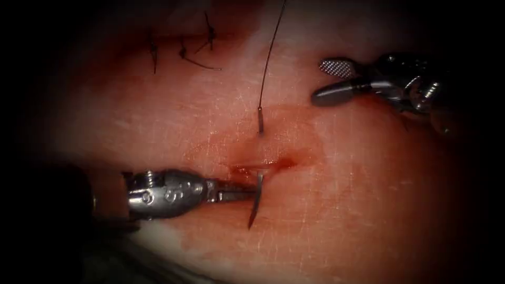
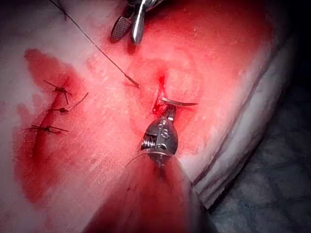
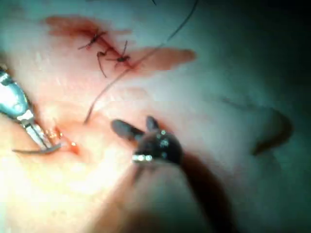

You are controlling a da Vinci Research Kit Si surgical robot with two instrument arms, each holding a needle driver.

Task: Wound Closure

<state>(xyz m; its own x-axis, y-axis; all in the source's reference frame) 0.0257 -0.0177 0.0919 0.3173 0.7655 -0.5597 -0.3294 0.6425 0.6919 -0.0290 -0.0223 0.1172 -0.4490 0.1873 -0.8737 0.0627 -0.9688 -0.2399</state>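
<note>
Left hand (image 1: 247, 195) grips needle (image 1: 256, 202) mid-curve.

The needle (image 1: 256, 202) has its middle buried in the tissue (image 1: 368, 200), and the thread (image 1: 271, 52) runs off the top edge.

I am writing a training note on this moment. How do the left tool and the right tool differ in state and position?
The left tool's pincer is shut on the needle, just beside the cut; the right tool's pincer is open and holds nothing.
The left tool sits close to the tissue at the needle's point end, which sticks out of the tissue; the right tool is apart from the needle and the thread.
Both are metal needle drivers.
</note>
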